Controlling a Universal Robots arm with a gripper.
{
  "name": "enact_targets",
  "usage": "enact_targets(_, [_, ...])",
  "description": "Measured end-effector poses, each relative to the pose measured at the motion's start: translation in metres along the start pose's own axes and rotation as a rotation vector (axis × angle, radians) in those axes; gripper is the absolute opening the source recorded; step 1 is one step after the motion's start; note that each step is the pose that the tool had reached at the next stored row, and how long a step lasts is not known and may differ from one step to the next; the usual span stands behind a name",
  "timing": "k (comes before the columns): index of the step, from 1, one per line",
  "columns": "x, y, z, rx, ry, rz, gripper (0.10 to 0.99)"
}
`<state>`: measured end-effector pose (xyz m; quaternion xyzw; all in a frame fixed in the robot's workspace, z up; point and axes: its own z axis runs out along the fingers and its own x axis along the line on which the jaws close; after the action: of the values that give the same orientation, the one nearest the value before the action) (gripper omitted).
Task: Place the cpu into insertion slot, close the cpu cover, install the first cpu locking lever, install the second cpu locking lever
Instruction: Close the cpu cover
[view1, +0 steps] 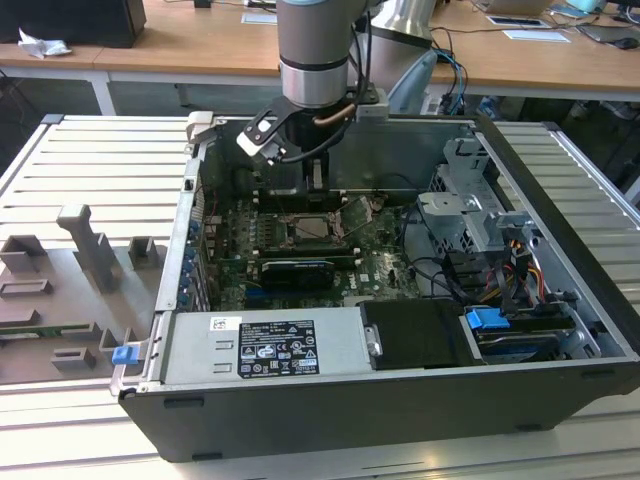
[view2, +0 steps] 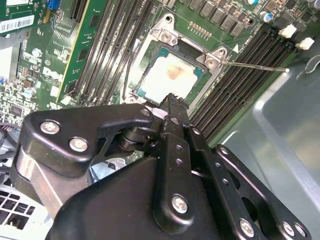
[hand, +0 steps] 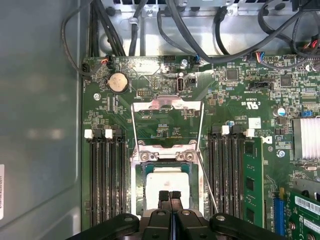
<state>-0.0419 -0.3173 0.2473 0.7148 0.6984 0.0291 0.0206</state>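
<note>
Wooden office desks run along the back of the room, and nearer stands a slatted metal desk (view1: 90, 160) that carries the work. At the exterior view's left a grey moulded fixture (view1: 85, 250) lies on the slats. Just beside it is an open computer case (view1: 300, 400) with its green board facing up.

The arm reaches down into the far part of the case. Its hand (hand: 170, 196) hangs low over the middle of the insertion slot (hand: 136, 190). The fingertips are pressed together with nothing between them, as both wrist views show.

The cpu (hand: 167, 181) already lies flat in the slot with its pale face up, directly below the fingertips and not touching them. Black memory slots (hand: 105, 180) run along the slot's far and near sides.

What matters here is where the cpu cover (hand: 167, 104) sits. It is swung fully open and lies to one side of the cpu, toward the exterior view's right. Its hinge sits at the slot's right edge, and its free edge is the part farthest from the fingertips. Cpu, hinge and cover thus fall on one line from left to right.

A thin locking lever (hand: 207, 185) stands unlatched along the slot's near side, roughly parallel to that line.
</note>
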Motion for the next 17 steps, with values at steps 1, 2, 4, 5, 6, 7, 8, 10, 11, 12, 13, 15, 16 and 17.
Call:
enact_targets(1, [0.0,0.0,-0.0005,0.0,0.0,0.0,0.106])
enact_targets(2, [0.0,0.0001,-0.0012,0.0,0.0,0.0,0.106])
enact_targets(4, [0.0,0.0002,-0.0028,0.0,0.0,0.0,0.106])
enact_targets(5, [0.0001,0.0002,-0.0033,0.0,0.0,0.0,0.106])
enact_targets(6, [0.0,0.0003,-0.0038,0.0,0.0,0.0,0.106])
enact_targets(7, [0.0001,0.0003,-0.0043,0.0,0.0,0.0,0.106])
enact_targets(8, [0.0001,0.0003,-0.0047,0.0,0.0,0.0,0.106])
enact_targets(10, [0.0001,0.0004,-0.0059,0.0,0.0,0.0,0.106])
enact_targets(11, [0.0001,0.0004,-0.0063,0.0,0.0,0.0,0.106])
enact_targets(12, [0.0001,0.0005,-0.0065,0.0,0.0002,0.0,0.106])
enact_targets(13, [0.0001,0.0005,-0.0071,0.0,0.0,0.0,0.106])
enact_targets(15, [0.0001,0.0005,-0.0076,0.0,0.0,0.0,0.106])
enact_targets(16, [0.0001,0.0006,-0.008,0.0,0.0,0.0,0.106])
enact_targets(17, [0.0001,0.0006,-0.0084,0.0,0.0,0.0,0.106])
